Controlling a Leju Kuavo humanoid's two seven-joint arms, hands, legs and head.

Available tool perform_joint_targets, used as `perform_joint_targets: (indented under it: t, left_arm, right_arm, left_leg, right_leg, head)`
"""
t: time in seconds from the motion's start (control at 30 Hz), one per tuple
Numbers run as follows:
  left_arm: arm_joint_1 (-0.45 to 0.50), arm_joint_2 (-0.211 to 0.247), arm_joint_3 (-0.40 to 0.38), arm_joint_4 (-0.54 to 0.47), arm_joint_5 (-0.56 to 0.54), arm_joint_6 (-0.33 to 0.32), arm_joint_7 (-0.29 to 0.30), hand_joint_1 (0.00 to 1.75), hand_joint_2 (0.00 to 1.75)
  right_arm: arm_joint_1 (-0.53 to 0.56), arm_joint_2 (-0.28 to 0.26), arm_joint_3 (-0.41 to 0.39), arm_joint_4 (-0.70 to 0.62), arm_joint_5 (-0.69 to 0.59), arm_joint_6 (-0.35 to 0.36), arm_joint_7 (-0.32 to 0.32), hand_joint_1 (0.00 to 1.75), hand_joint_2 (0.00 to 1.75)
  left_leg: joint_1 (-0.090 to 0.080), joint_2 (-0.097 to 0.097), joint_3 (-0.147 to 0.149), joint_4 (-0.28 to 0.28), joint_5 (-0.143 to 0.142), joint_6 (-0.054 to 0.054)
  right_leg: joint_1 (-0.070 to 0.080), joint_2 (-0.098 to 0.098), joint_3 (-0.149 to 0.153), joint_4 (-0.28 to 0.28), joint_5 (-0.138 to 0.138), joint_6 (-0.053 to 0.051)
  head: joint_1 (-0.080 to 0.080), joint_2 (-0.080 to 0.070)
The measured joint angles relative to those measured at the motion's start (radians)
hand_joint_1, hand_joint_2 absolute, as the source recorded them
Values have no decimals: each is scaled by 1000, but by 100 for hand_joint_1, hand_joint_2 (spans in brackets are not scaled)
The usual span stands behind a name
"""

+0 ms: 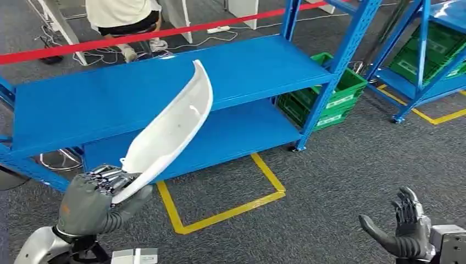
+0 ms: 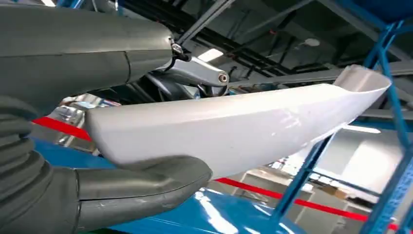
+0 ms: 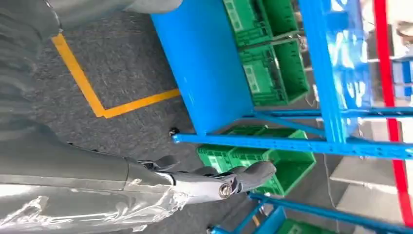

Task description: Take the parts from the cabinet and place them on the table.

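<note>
A long white curved part point(image 1: 173, 129) is held by the left hand point(image 1: 93, 201) above the blue shelf point(image 1: 82, 104); the right hand's point(image 1: 406, 228) fingers are spread, empty. Carrying to the table is judged next.

The scene is evenly and brightly lit from ceiling lamps point(image 2: 210, 53), seen glowing in the left wrist view. Soft sheen is thrown on the white part point(image 1: 170, 129) and blue shelf point(image 1: 110, 102). Shadows are faint. Near surfaces in the wrist views are blurred.

Head cam high, looks down/fwd; wrist cams close, turned; all share blue rack point(image 1: 165, 88).
</note>
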Motion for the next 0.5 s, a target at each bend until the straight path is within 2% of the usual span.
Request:
perform_joint_targets:
  t: [0.03,0.07,0.1,0.13,0.17,0.2,0.23,0.27,0.3,0.33,0.37,0.4,0.43,0.47,0.5]
  left_arm:
    - [0,0,-1,3,8,5,-2,175,175]
    - [-1,0,-2,5,11,8,-4,175,175]
    - [-1,0,-3,8,18,13,-7,175,175]
    - [1,-2,-3,10,26,17,-11,175,175]
    - [2,-2,-3,13,32,19,-14,175,175]
    - [1,-2,-4,17,37,19,-17,175,175]
    - [1,-3,-5,21,39,19,-18,175,175]
    - [1,-4,-6,24,41,19,-18,175,175]
    - [0,-5,-7,27,43,19,-18,175,175]
    - [-1,-5,-8,30,50,19,-20,175,175]
    - [-1,-5,-9,32,52,21,-23,175,175]
    - [-1,-5,-10,33,53,22,-26,175,175]
    - [-1,-4,-10,33,56,24,-30,175,175]
    - [-3,-3,-11,35,61,29,-34,175,175]
    - [-6,-3,-14,36,65,32,-38,175,175]
  right_arm:
    - [6,2,0,0,0,-4,0,0,175]
    - [13,3,-2,-2,-1,-7,0,0,175]
    - [18,3,-4,-5,-1,-10,0,0,175]
    - [17,3,-5,-7,0,-12,0,0,175]
    - [14,3,-5,-9,0,-15,1,0,175]
    - [14,3,-5,-11,0,-16,2,0,175]
    - [14,3,-6,-11,0,-17,2,0,175]
    - [15,3,-7,-11,0,-20,3,0,175]
    - [15,3,-8,-11,0,-21,3,0,175]
    - [15,3,-9,-11,0,-24,3,0,175]
    - [16,3,-9,-11,0,-28,5,0,175]
    - [18,3,-9,-16,-1,-30,5,0,175]
    - [16,3,-9,-22,-2,-31,4,0,175]
    - [16,3,-9,-26,-3,-32,4,0,175]
    - [21,3,-10,-27,-3,-32,3,0,175]
  left_leg:
    - [-3,10,-5,0,11,9]
    - [7,29,-16,-7,27,19]
    - [4,39,-27,-7,38,28]
    - [2,52,-41,-6,49,35]
    - [1,65,-56,-6,61,36]
    - [-1,80,-71,-5,74,37]
    - [-2,94,-87,-4,86,37]
    - [-3,108,-105,-2,98,36]
    - [-5,121,-121,1,109,34]
    - [-6,135,-138,4,119,31]
    - [-6,145,-152,8,127,27]
    - [-10,152,-157,16,133,21]
    - [-14,161,-165,24,137,17]
    - [-14,174,-163,24,147,12]
    - [-11,182,-166,22,159,9]
  right_leg:
    - [-1,13,-2,-9,14,10]
    - [-6,1,-9,-9,13,11]
    - [0,-47,-26,13,-34,11]
    - [1,-79,-45,70,-107,13]
    - [0,-93,-62,151,-176,18]
    - [0,-97,-77,237,-223,23]
    - [0,-98,-84,303,-235,26]
    - [0,-98,-75,338,-211,29]
    - [0,-99,-48,331,-170,30]
    - [0,-105,6,281,-129,30]
    - [1,-124,79,197,-119,30]
    - [1,-165,160,98,-156,30]
    - [8,-181,230,-4,-199,28]
    - [10,-174,220,-12,-204,7]
    - [14,-164,206,-11,-196,1]
  head:
    - [3,0]
    - [1,0]
    - [4,0]
    - [11,0]
    - [13,0]
    - [13,0]
    - [13,0]
    - [13,0]
    - [13,0]
    - [13,0]
    - [13,0]
    - [13,0]
    - [17,0]
    - [11,0]
    - [14,0]
